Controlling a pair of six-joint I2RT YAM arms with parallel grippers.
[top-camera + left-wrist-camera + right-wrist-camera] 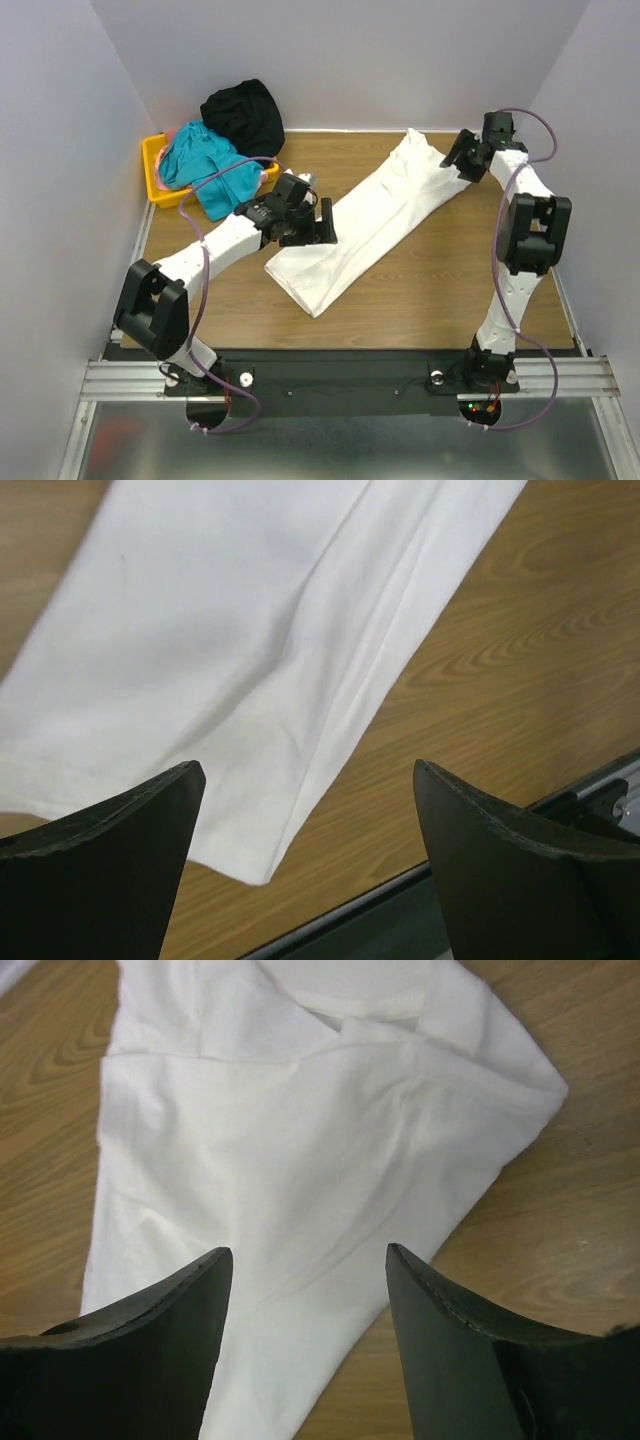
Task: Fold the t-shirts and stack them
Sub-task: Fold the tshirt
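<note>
A white t-shirt, folded into a long band, lies slantwise across the wooden surface, running from near the far right corner toward the middle. The left tool hangs over the band's near end, jaws wide apart and empty; the right tool hovers over the far end, jaws likewise apart, gripping nothing. At the far left corner, teal, black and pink shirts are heaped on a yellow bin.
</note>
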